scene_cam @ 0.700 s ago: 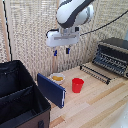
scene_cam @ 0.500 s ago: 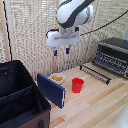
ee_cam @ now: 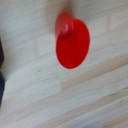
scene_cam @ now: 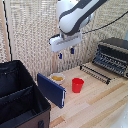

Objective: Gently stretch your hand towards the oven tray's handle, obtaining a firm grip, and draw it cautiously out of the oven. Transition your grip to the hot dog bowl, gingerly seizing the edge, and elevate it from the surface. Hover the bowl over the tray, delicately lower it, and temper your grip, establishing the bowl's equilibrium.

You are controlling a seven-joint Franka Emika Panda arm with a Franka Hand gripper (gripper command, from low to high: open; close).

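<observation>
My claw has shifted a little to the right and tilted over the last moment: it hangs high, upper middle of frame, fingers apart and empty. The oven tray (scene_cam: 96, 73) is already drawn out at right, so I judge the bowl grab comes next. One hot dog bowl (scene_cam: 57, 78), one red cup (scene_cam: 77, 85), one oven (scene_cam: 113, 55).

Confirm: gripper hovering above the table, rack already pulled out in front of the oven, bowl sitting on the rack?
Not quite. The exterior view shows the hot dog bowl on the table beside the red cup, not on the oven tray. The rest holds: gripper aloft, oven behind.
</observation>
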